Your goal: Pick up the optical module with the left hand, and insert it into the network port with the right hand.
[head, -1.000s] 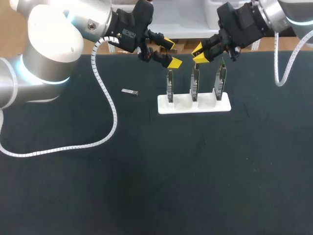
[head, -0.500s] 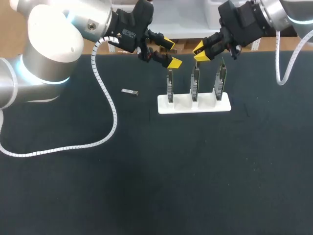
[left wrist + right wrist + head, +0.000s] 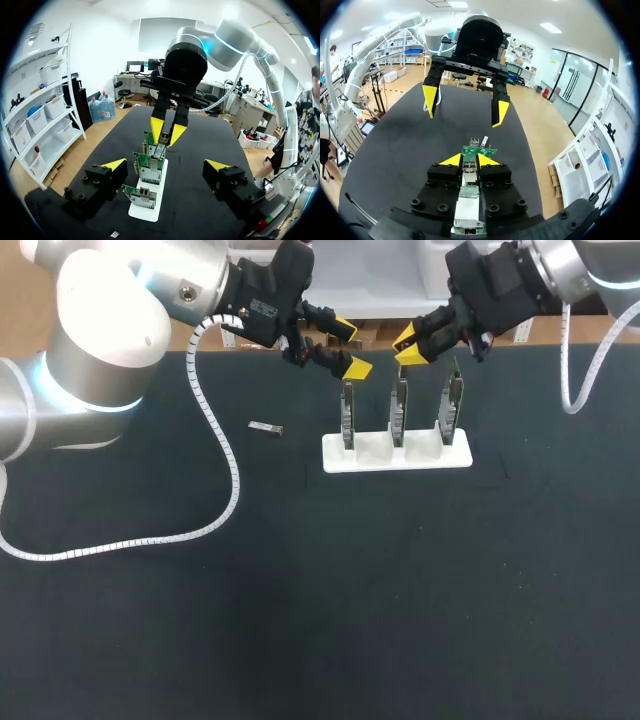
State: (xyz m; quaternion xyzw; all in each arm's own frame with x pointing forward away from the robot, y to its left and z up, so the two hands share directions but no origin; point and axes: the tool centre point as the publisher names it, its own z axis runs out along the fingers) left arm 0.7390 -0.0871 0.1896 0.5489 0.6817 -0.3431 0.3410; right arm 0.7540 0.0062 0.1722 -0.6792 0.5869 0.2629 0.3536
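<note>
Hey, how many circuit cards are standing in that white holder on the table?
3, upright in a row in the holder: left card, middle card under the right tool, right card. None seems hidden.

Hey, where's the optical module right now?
In the head view the optical module lies loose on the black table, on my left side, a little left of the white card stand.

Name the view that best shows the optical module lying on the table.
Head view: the optical module lies unobstructed on the table, left of the card rack. The left wrist view shows only a speck near the rack; the right wrist view, nothing certain.
</note>
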